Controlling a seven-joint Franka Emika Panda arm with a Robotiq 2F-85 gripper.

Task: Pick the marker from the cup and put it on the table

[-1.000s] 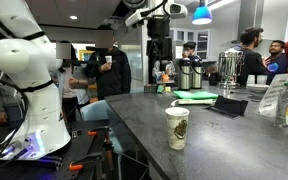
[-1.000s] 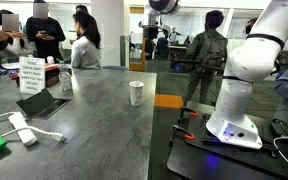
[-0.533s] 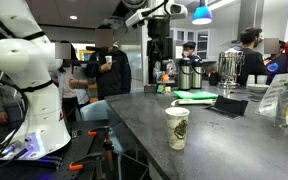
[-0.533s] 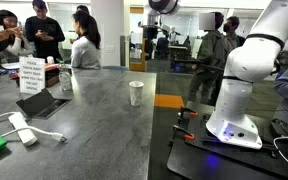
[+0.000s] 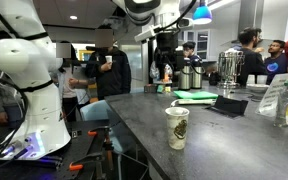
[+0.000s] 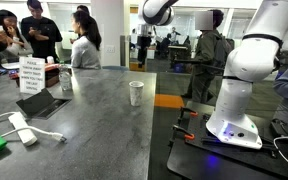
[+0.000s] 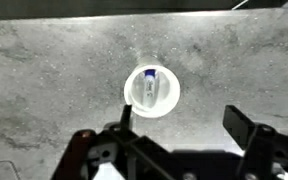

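Your claw (image 7: 181,122) hangs high over the tabletop (image 7: 44,70), fingers spread wide, gripping nothing. Below it the cup (image 7: 151,92) stands upright near the slab's edge, clear of your claw. The marker (image 7: 151,88) sits inside the cup.

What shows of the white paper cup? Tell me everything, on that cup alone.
The cup is tall, white paper, with a rolled rim and a dark greenish-brown emblem on its side. It stands upright and alone on the dark grey table, near the edge. In the wrist view its round mouth faces up and a marker stands inside, its top end bluish. Nothing else touches it; the gripper hangs well above, fingers spread apart.
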